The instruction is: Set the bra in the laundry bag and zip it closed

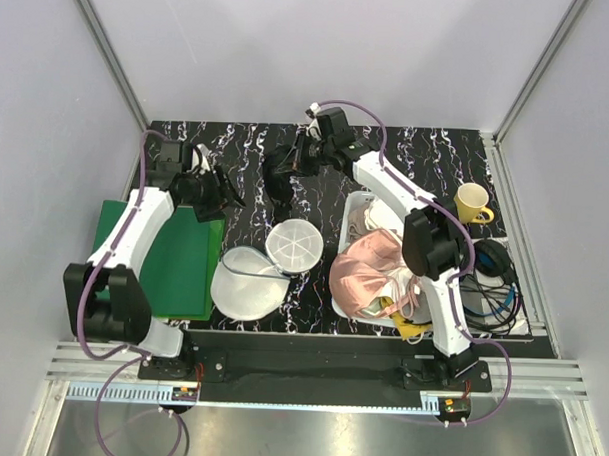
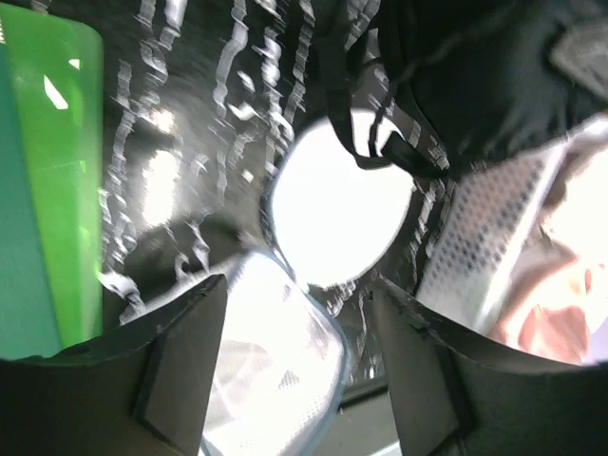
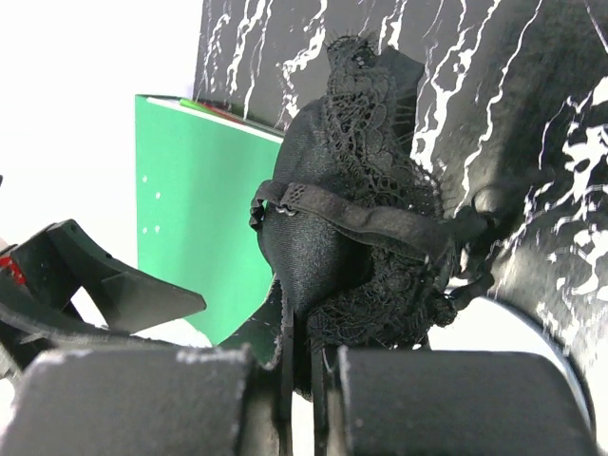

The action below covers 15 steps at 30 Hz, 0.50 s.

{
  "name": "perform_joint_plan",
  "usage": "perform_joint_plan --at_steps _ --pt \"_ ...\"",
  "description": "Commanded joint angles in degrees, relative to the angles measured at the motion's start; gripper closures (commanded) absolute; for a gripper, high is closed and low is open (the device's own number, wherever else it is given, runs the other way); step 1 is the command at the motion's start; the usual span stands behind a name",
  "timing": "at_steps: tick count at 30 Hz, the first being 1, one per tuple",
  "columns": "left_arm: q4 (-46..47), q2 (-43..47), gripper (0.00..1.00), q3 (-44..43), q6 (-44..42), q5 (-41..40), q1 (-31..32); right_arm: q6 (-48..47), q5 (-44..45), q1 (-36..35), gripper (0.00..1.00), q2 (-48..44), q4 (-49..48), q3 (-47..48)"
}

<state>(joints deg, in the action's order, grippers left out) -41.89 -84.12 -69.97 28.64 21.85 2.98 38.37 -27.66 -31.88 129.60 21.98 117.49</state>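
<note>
The black bra (image 3: 351, 237) hangs bunched from my right gripper (image 3: 309, 399), which is shut on its fabric edge. From above, that gripper (image 1: 290, 165) holds the bra (image 1: 276, 187) over the back middle of the table. The laundry bag (image 1: 248, 281) lies at the front centre as a white mesh pouch, with its round ribbed panel (image 1: 294, 245) flipped up beside it. My left gripper (image 1: 226, 193) hovers left of the bra, open with nothing between its fingers (image 2: 180, 361). In the left wrist view the bag (image 2: 275, 370) and its round panel (image 2: 337, 204) lie below the open jaws, with the bra (image 2: 475, 85) at the upper right.
A green board (image 1: 178, 259) lies at the table's left, under the left arm. A white basket (image 1: 357, 205) on the right holds a shiny pink garment (image 1: 368, 275). A yellow mug (image 1: 472, 204) and coiled cables (image 1: 493, 285) sit at the far right.
</note>
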Motion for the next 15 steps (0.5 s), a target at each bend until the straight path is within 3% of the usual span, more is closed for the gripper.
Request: perform_joint_plan --at_steps 1,4,8,10,15 --pt "0.0 6.2 0.30 -0.7 -1.7 4.3 2.5 -2.1 -0.6 0.2 1.00 -6.7 2.9 -0.4" --pt "0.1 8.7 0.26 -2.9 -3.8 1.5 5.5 -1.1 -0.2 0.5 1.00 -8.7 8.5 1.8" --pt "2.8 12.2 0.22 -4.8 -6.2 -10.5 14.3 8.4 0.7 1.0 1.00 -10.7 19.8 4.1" --pt "6.3 14.6 0.21 -3.4 -6.2 -14.6 19.5 12.1 0.6 0.9 1.00 -12.7 20.0 1.7" --pt "14.6 20.3 0.07 1.8 -7.2 -29.0 29.8 26.2 4.9 1.0 1.00 -21.1 20.8 -3.9"
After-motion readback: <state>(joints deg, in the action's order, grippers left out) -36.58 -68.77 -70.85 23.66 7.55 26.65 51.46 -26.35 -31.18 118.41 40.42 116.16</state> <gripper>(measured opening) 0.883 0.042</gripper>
